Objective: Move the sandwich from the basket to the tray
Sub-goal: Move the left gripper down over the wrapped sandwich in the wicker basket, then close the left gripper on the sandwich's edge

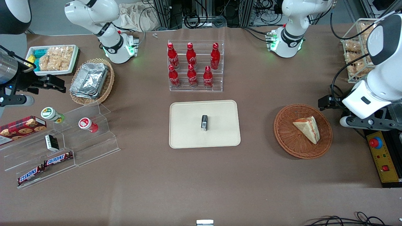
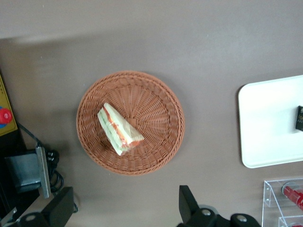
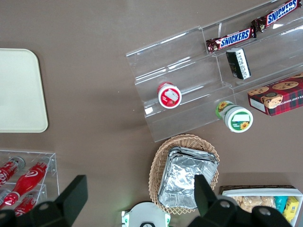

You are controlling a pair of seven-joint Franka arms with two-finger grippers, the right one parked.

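Note:
The sandwich (image 1: 309,128), a pale wedge with red and green filling, lies in the round reddish-brown basket (image 1: 282,135) toward the working arm's end of the table. The left wrist view looks down on the sandwich (image 2: 118,130) and the basket (image 2: 161,99). The cream tray (image 1: 188,135) lies flat at the table's middle and carries a small black object (image 1: 204,122); the tray also shows in the left wrist view (image 2: 265,123). My left gripper (image 1: 326,103) hangs high beside the basket, open and empty; its fingertips (image 2: 189,203) stand wide apart, off the basket's rim.
A clear rack of red bottles (image 1: 195,66) stands farther from the camera than the tray. A yellow emergency-stop box (image 1: 381,157) lies beside the basket. A wire basket of snack packs (image 1: 355,53) stands at the working arm's end. A clear step shelf (image 1: 62,141) and a tan basket of foil containers (image 1: 92,81) sit toward the parked arm's end.

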